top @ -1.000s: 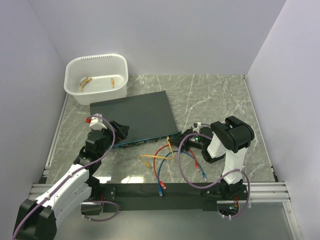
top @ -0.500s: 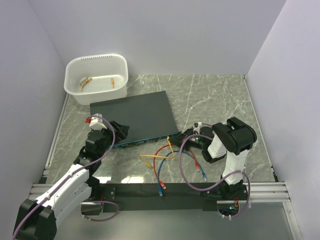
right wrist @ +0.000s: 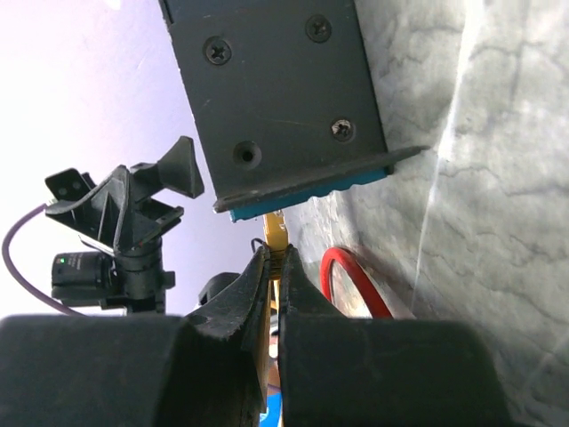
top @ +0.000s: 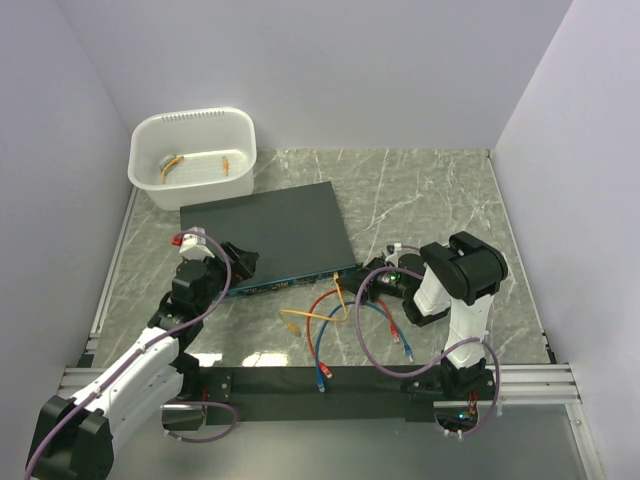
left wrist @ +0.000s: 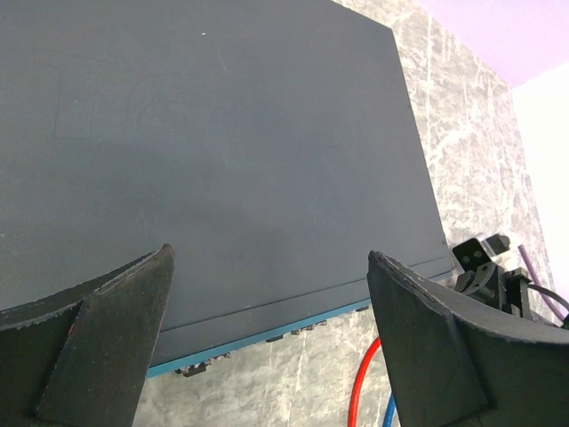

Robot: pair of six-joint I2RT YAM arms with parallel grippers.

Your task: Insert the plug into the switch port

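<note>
The flat black switch box (top: 265, 232) lies mid-table, its teal face (top: 290, 283) toward me. In the left wrist view a row of small sockets, the switch port (left wrist: 293, 331) among them, shows under the teal edge (left wrist: 240, 352). My right gripper (top: 362, 284) is shut on the yellow plug (right wrist: 276, 233) at the right end of that face (right wrist: 302, 191). The plug's tip touches the teal edge; I cannot tell whether it sits in a socket. My left gripper (top: 238, 262) stands open over the box's left front corner, its fingers (left wrist: 107, 338) wide apart with nothing between them.
A white tub (top: 193, 155) with orange cables stands at the back left. Yellow (top: 305, 316), red (top: 318, 345) and blue (top: 385, 318) cables lie looped in front of the box, between the two arms. Walls close in on both sides.
The right arm swayed slightly right and came back, still shut on the plug. The yellow cable loop shifted a little. The left arm has not moved.
</note>
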